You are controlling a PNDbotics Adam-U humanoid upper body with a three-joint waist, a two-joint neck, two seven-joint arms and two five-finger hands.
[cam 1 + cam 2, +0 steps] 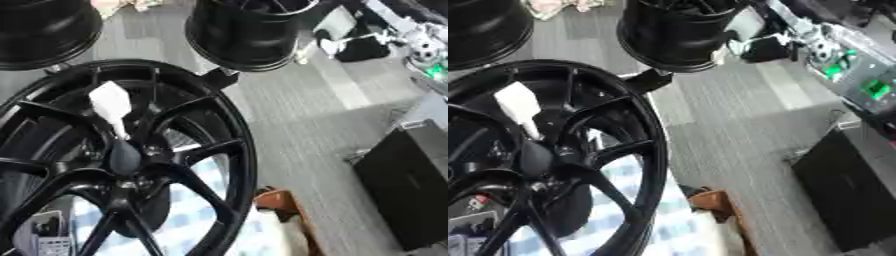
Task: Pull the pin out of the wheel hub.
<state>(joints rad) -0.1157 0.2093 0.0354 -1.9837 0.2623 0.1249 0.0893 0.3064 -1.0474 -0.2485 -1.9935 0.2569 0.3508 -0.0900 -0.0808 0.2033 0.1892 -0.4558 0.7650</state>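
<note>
Three black wheels (122,165), one white pin (112,106)

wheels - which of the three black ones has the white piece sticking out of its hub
The nearest wheel, spokes facing the camera; a white piece stands above its hub. The two behind show none.

You are looking down at a grey floor (306,115) with a fine woven or ribbed texture, crossed by paler bands. Lying over a table at the left is a large black spoked wheel (122,165), face up and tilted across your view. Behind its spokes lies a blue and white checked cloth (201,220). Two more black rims rest on the floor farther off, one at the top left (44,30) and one at the top centre (249,32). A black cabinet (407,185) stands at the right edge. An open brown box sits near the wheel's lower rim.
</note>
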